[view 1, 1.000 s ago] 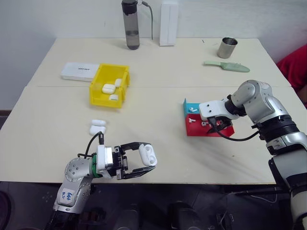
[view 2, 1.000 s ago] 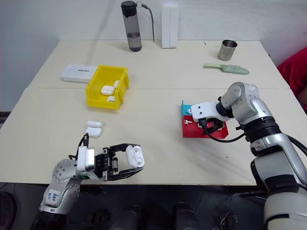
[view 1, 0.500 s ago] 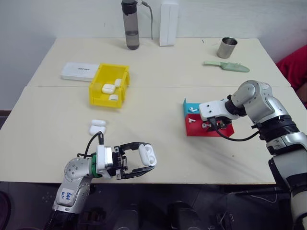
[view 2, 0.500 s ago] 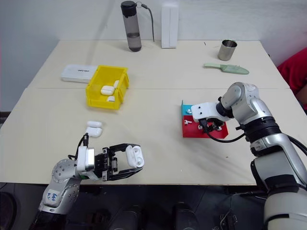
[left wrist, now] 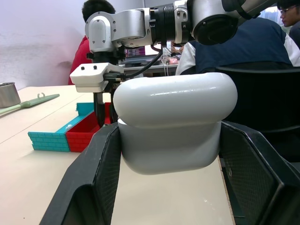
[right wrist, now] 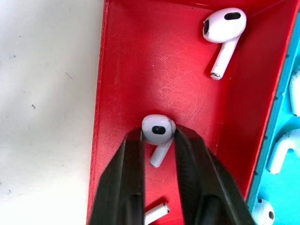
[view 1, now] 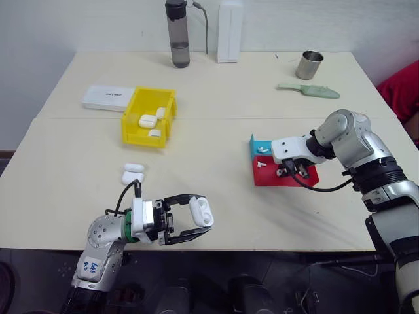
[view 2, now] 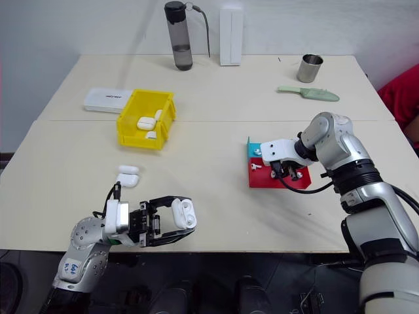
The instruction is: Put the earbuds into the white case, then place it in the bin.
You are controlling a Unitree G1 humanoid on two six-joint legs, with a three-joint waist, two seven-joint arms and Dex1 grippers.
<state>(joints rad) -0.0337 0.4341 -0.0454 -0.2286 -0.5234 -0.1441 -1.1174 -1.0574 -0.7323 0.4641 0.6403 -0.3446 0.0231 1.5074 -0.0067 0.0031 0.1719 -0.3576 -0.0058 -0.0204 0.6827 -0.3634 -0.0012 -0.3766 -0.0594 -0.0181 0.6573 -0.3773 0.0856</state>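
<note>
My left gripper (view 1: 196, 216) hovers near the table's front edge, shut on the white case (view 1: 202, 210), whose lid stands open. The left wrist view shows that case (left wrist: 174, 121) between the two fingers. Over the red half of the red and blue tray (view 1: 309, 177), my right gripper (view 1: 289, 171) points down. In the right wrist view its fingers (right wrist: 132, 165) press both sides of one of the earbuds (right wrist: 158, 127) lying on the red floor. Another earbud (right wrist: 224, 26) lies further along the red compartment, and more lie in the blue one. The yellow bin (view 1: 141, 135) stands at the left with cases (view 1: 148, 120) inside.
One more white case lies on the table in front of the bin. A flat white box (view 1: 108, 97) sits behind the bin. A dark bottle (view 1: 178, 33), an upright white box (view 1: 230, 31), a metal cup (view 1: 309, 65) and a green tool (view 1: 309, 90) line the back.
The right gripper's fingers have closed in on the earbud in the red compartment. The left gripper and its case have stayed where they were.
</note>
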